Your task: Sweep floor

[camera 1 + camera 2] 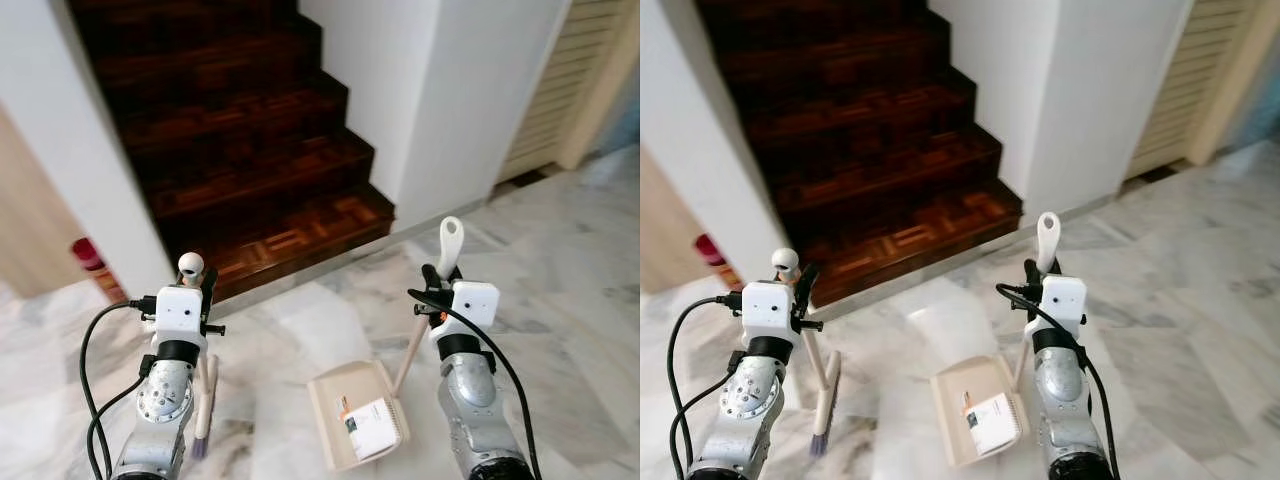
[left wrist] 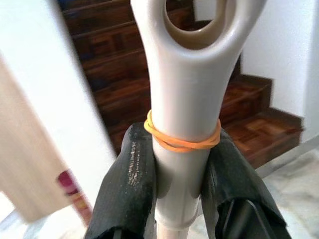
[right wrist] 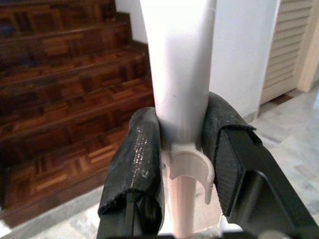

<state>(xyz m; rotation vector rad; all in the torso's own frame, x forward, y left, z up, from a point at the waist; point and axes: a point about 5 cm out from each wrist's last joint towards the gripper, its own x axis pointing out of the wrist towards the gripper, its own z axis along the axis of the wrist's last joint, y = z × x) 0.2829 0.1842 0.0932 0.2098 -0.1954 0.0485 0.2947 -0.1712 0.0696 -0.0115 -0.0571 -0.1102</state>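
My left gripper [image 1: 203,290] is shut on the grey handle of a broom [image 2: 185,99], which has an orange rubber band [image 2: 182,142] around it. The broom's bristle head [image 1: 824,415] rests on the marble floor beside my left arm. Around the white handle [image 3: 182,74] of a long-handled dustpan my right gripper [image 1: 436,285] is shut. The beige dustpan tray [image 1: 345,400] lies on the floor between my arms, a small spiral notepad lying inside it.
A dark wooden staircase [image 1: 240,150] rises straight ahead between white walls [image 1: 450,90]. A louvred door [image 1: 560,80] stands at the right. A small red object [image 1: 85,254] sits at the left by the wall. White marble floor [image 1: 560,300] spreads to the right.
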